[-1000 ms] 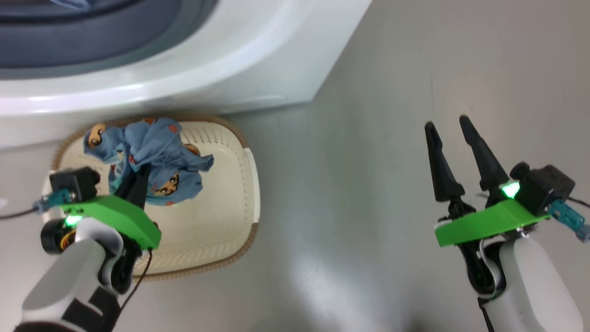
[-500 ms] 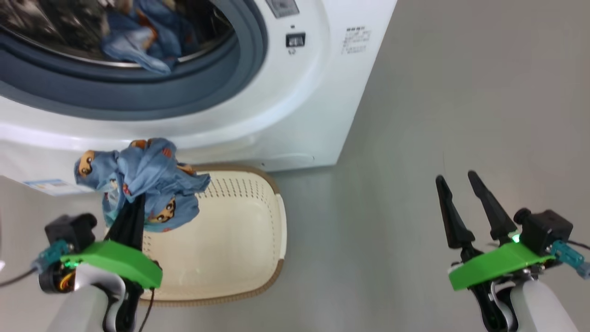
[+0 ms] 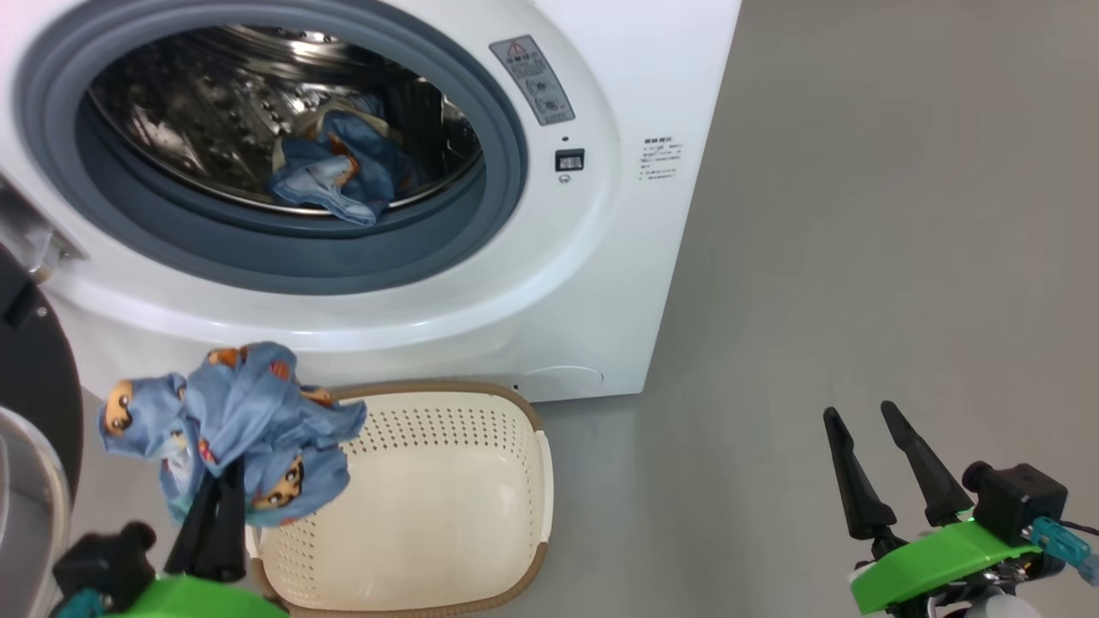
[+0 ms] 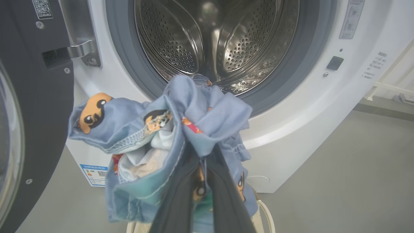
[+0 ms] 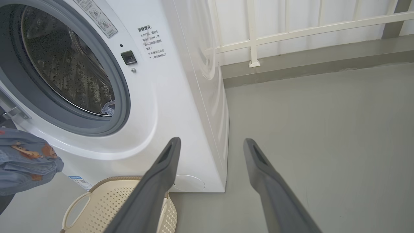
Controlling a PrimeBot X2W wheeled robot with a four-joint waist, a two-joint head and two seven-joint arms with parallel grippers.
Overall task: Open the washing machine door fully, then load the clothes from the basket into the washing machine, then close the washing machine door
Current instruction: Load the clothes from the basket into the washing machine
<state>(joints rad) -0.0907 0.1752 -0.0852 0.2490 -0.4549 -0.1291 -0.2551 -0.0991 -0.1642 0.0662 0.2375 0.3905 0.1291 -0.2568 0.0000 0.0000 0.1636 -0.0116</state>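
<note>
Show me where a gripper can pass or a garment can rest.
Free: the floor right of the washing machine and basket, around the open right gripper; the basket's bare bottom; the drum above its bundle. Crowded: low left, where door, left gripper and held clothes bunch.

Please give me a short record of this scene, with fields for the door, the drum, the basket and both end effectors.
door: washing machine door open, swung to the left of the opening
drum: drum has the first bundle lying inside, near the front
basket: basket on the floor in front of the washing machine; no clothes in its visible part
left end effector: left end effector shut on the second bundle, raised above the basket
right end effector: right end effector open, empty
</note>
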